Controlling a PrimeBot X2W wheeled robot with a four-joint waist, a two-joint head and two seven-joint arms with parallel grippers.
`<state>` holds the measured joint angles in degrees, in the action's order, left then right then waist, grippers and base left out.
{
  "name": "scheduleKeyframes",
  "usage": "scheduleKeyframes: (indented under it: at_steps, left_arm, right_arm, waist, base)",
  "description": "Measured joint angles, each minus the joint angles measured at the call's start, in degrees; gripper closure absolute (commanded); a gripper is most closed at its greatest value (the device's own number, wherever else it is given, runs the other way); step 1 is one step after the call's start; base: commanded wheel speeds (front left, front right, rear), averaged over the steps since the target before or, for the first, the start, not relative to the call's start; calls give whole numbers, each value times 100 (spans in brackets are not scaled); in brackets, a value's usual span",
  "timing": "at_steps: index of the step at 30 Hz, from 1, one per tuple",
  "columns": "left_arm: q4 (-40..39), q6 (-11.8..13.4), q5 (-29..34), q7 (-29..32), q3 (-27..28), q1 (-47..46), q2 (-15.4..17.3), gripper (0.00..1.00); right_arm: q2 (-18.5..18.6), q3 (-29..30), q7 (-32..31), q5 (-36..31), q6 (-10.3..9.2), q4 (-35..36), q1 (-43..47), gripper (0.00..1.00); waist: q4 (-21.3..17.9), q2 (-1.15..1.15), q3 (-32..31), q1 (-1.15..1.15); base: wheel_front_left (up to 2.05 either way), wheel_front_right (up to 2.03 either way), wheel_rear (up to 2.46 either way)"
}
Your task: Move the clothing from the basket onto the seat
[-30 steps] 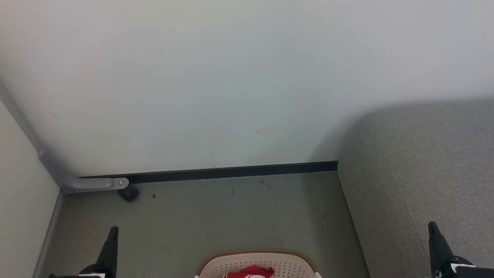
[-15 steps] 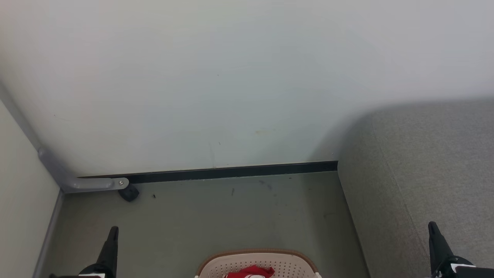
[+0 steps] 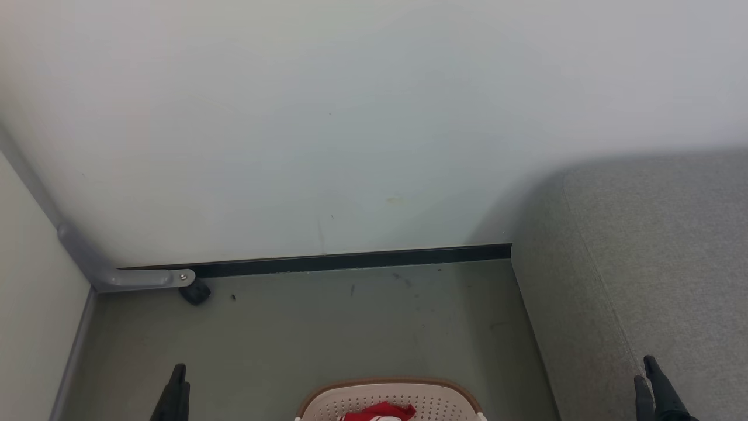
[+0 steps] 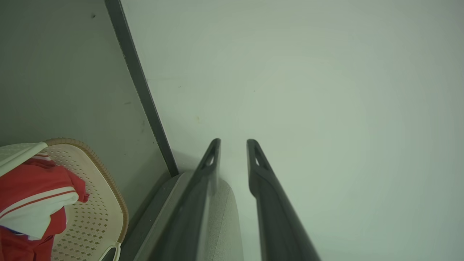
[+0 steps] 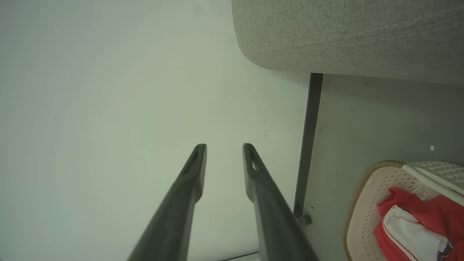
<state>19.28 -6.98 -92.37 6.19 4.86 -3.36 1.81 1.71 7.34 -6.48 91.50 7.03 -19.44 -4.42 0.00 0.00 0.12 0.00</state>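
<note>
The beige perforated basket (image 3: 432, 399) sits on the floor at the bottom centre, with red and white clothing (image 3: 380, 411) inside. The left wrist view has the basket (image 4: 108, 206) and clothing (image 4: 32, 195) at lower left; the right wrist view has the basket (image 5: 362, 210) and clothing (image 5: 406, 221) at lower right. The grey seat (image 3: 660, 263) fills the right side, and it appears again as seat (image 5: 344, 32) and seat (image 4: 230, 221). My left gripper (image 3: 179, 386) and right gripper (image 3: 647, 380) flank the basket, both open a little and empty (left gripper (image 4: 233, 143), right gripper (image 5: 224, 146)).
A pale wall (image 3: 350, 117) with a black baseboard (image 3: 350, 260) stands close ahead. A grey pipe bracket (image 3: 134, 279) and a small black stopper (image 3: 194, 291) sit in the left corner. Bare green-grey floor (image 3: 327, 327) lies between the wall and the basket.
Both grippers have sunk lower in the head view, and each pair of fingers has parted slightly. The basket, clothing and seat have not moved.
</note>
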Motion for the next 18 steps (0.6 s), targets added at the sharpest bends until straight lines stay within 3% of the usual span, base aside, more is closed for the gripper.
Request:
scheduleKeyframes:
  at_steps: [18]
  left_arm:
    - [-148,1,30,-335,-189,24,2,0]
  right_arm:
    - [-15,-145,224,-26,-3,119,-10,0]
  waist:
    - [1,0,16,1]
  base:
    - [0,0,0]
